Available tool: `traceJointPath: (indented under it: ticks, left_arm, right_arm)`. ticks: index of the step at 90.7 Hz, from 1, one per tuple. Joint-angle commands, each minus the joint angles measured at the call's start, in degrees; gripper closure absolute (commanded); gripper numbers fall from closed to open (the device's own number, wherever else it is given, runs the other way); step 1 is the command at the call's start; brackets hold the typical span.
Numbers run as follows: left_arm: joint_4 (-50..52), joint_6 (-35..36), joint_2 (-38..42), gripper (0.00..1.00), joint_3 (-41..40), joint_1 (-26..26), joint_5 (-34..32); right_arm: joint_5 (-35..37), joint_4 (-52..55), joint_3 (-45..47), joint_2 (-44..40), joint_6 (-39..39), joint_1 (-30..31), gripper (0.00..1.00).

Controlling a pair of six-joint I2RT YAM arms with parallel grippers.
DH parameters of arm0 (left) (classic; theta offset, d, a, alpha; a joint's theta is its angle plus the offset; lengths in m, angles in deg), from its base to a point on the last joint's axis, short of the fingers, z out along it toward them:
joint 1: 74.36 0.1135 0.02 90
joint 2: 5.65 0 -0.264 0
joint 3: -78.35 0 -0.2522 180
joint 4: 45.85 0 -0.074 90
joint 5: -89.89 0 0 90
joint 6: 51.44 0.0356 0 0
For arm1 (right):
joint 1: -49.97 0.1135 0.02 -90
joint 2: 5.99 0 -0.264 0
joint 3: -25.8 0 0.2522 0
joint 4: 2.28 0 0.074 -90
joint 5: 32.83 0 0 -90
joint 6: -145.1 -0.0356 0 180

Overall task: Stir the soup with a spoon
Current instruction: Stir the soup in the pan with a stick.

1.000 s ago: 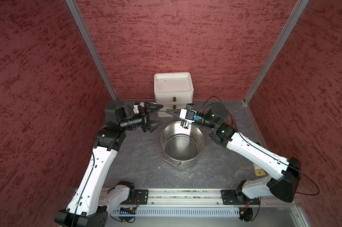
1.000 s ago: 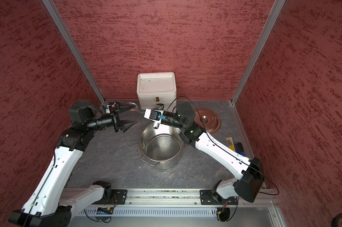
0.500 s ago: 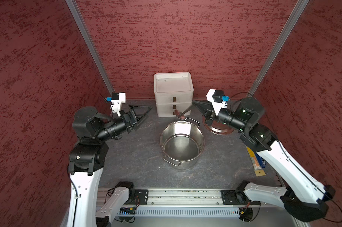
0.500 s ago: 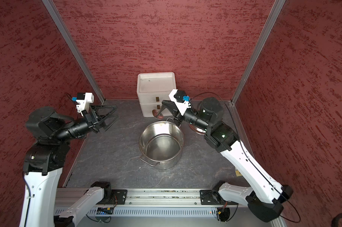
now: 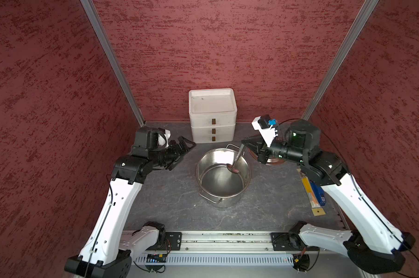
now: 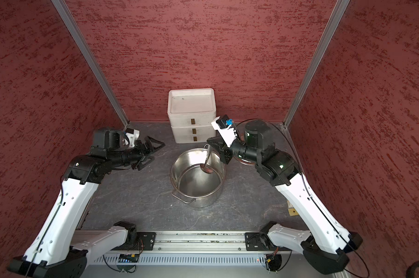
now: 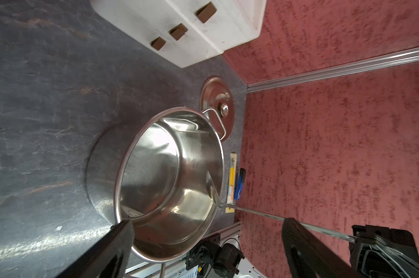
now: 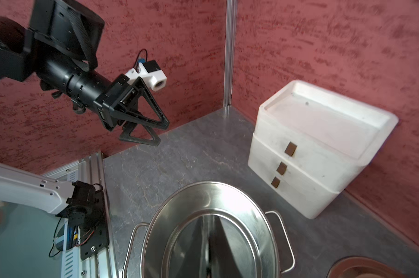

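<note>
— While the right tool (image 5: 245, 144) is clamped on the spoon (image 5: 236, 157), where does the spoon sit?
— Handle up, slanting into the pot (image 5: 225, 202) at the middle of the desk (image 5: 170, 192); its bowl hangs inside, near the wall on the right arm's side.
— And the left tool (image 5: 186, 152)?
— Spread wide, holding nothing, in the air over the left part of the desk, apart from the pot.

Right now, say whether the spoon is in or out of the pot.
In. The spoon hangs bowl-down inside the rim of the pot, handle gripped by the right tool.
</note>
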Motion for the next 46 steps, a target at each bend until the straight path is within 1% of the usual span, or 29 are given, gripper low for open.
traceJointPath:
  ticks: [1, 9, 21, 25, 38, 46]
  left_arm:
    - [3.1, 2.6, 1.8, 0.0, -1.8, -2.0, -5.7]
    - [5.0, 3.3, 3.1, 0.0, -3.3, -2.3, -7.9]
    - [8.3, 4.7, 4.9, 0.0, -3.6, -2.2, -14.5]
    - [8.7, 4.8, 5.4, 0.0, -3.7, -2.3, -15.7]
    - [8.8, 4.7, 7.0, 0.0, -3.9, -2.2, -19.6]
    - [8.5, 4.3, 8.3, 0.0, -4.1, -2.2, -21.6]
  right_arm:
    - [-3.7, -0.4, 2.1, 0.2, -1.3, -0.4, 1.0]
    - [-5.2, -0.2, 4.4, 0.9, -1.2, -0.3, 1.0]
    - [-7.7, -0.8, 8.4, 1.3, -1.4, 0.3, 1.0]
    - [-8.5, -1.6, 9.5, 1.6, -1.9, 0.9, 1.0]
    - [-9.2, -6.5, 12.2, 3.6, -3.8, 4.0, 1.0]
    - [-8.5, -8.3, 12.4, 6.0, -3.5, 6.3, 1.0]
